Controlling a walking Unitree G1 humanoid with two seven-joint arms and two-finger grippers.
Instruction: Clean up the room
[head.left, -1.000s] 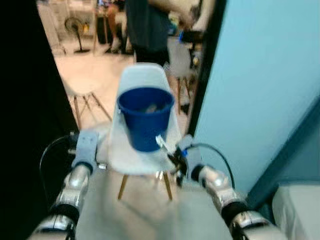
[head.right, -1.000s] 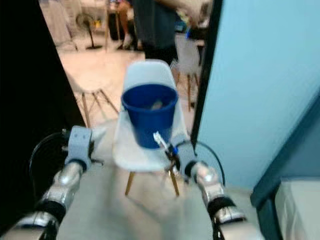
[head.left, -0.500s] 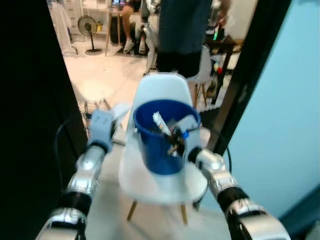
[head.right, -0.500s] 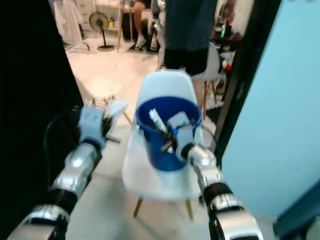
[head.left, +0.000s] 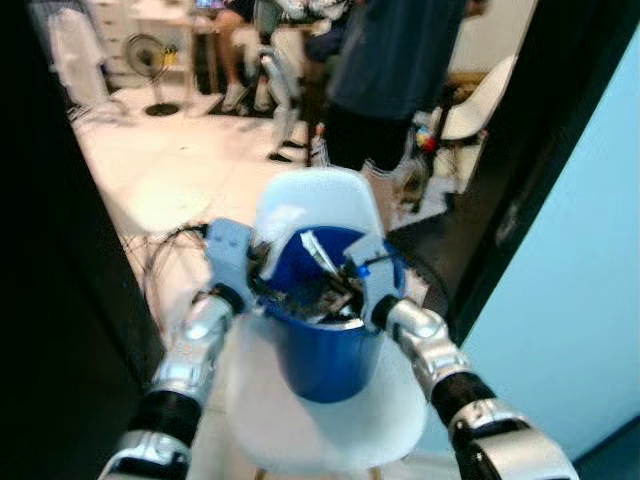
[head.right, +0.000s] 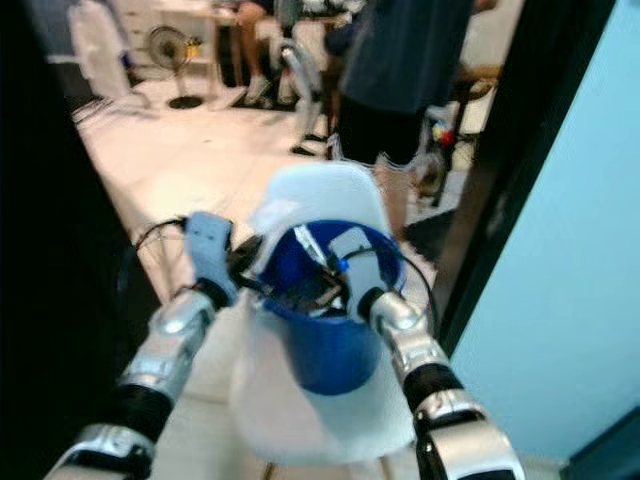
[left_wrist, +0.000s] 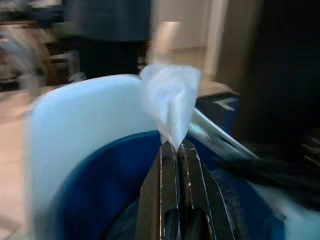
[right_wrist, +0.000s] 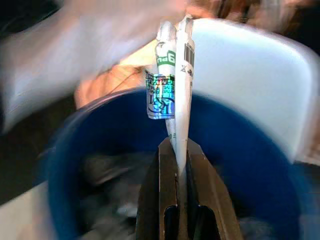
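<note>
Blue bucket sits below my grippers: left gripper pinches flimsy plastic scrap, right gripper clamps a light, stiff wrapper.

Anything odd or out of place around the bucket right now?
Only mildly: the blue bucket serving as the bin stands on a white chair seat, not the floor. Both grippers are over its mouth, the left shut on clear plastic scrap, the right on a flattened white packet. Nothing looks spilled.
</note>
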